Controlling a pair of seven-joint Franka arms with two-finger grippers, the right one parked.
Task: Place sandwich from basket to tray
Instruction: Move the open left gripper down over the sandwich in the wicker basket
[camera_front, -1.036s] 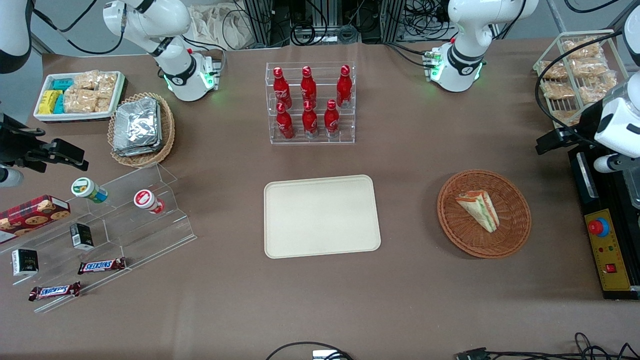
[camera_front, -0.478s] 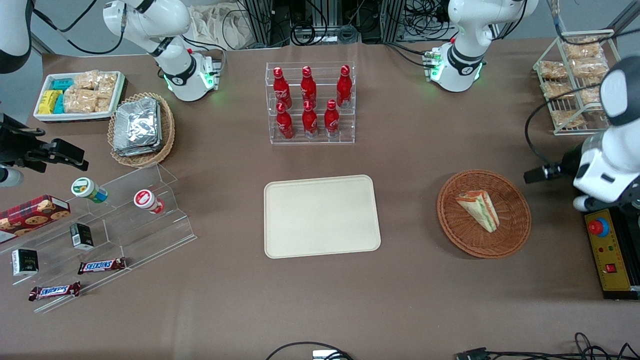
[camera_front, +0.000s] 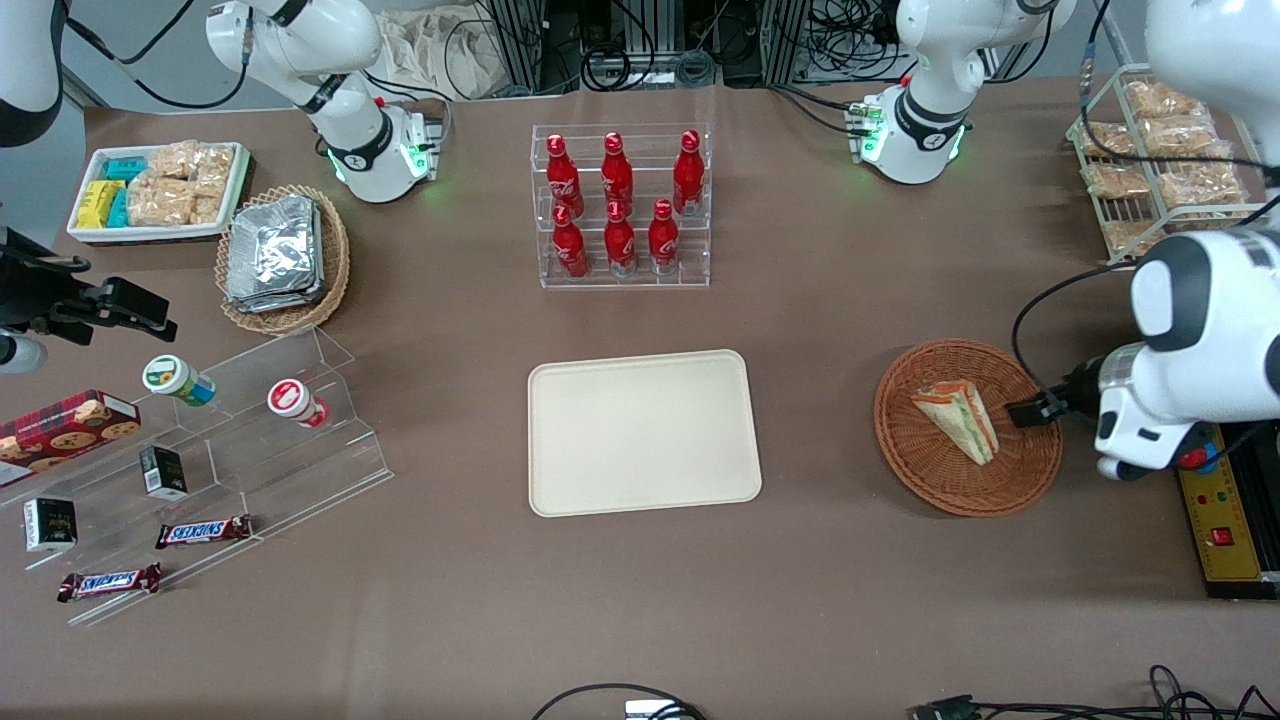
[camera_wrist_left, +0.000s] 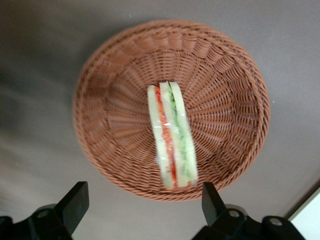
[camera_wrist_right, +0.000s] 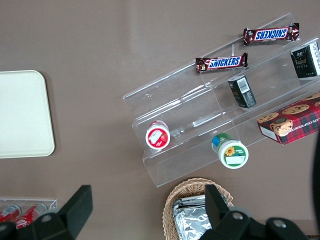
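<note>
The sandwich, a pale wedge with green and orange-red layers in clear wrap, lies in the reddish-brown wicker basket toward the working arm's end of the table. My left gripper hovers over the basket's rim on the side facing the working arm's end, apart from the sandwich. In the left wrist view the gripper stands open and empty, its black fingers spread wide. There the sandwich lies across the middle of the basket. The cream tray sits bare at the table's middle.
A black and yellow control box with a red button lies beside the basket at the working arm's end. A wire rack of snack packets stands farther back. A clear rack of red bottles stands farther from the camera than the tray.
The left arm has swung in from the table's end toward the basket. Its gripper now hangs over the basket's rim. Sandwich, basket and tray have not moved.
</note>
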